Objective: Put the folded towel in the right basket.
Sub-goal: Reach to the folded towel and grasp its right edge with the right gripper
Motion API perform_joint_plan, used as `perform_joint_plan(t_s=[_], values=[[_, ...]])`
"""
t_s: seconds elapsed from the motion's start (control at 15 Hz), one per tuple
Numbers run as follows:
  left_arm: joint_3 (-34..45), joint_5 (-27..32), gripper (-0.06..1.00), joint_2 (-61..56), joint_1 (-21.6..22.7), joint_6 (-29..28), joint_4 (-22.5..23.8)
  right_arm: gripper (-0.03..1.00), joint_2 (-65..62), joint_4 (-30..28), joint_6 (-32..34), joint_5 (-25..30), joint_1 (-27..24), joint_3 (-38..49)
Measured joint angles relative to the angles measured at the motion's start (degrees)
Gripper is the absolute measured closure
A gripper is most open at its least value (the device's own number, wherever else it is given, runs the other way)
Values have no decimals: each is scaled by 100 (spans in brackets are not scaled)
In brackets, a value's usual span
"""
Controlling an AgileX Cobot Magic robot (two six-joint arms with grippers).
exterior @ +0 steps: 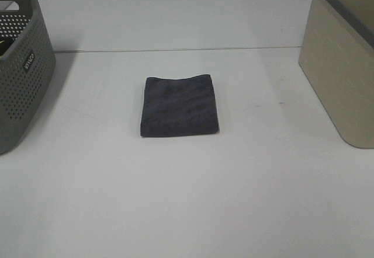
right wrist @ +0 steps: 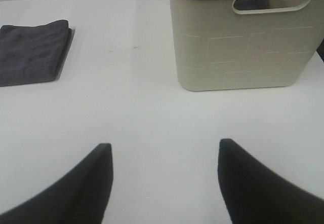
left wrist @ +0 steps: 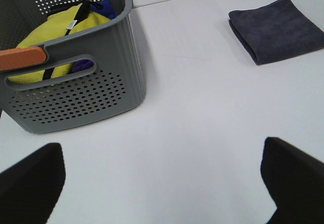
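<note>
A dark grey folded towel (exterior: 180, 106) lies flat on the white table, near the middle. It also shows in the left wrist view (left wrist: 277, 29) and in the right wrist view (right wrist: 33, 50). The right basket (exterior: 342, 59) is beige with a grey rim and stands at the table's right edge; the right wrist view (right wrist: 238, 41) shows its handle side. No gripper shows in the exterior high view. My left gripper (left wrist: 162, 178) is open and empty, far from the towel. My right gripper (right wrist: 164, 183) is open and empty, between towel and basket.
A grey perforated basket (exterior: 20, 65) stands at the left edge. In the left wrist view this basket (left wrist: 76, 82) holds yellow and blue cloths, and an orange part sits at its handle. The white table (exterior: 187, 199) stretches between the baskets.
</note>
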Motion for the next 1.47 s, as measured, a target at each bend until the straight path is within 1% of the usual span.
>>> perform_joint_plan(t_s=[1.47], values=[[0, 0, -4, 0, 0, 0, 0, 40, 0, 0, 0, 0, 0, 0]])
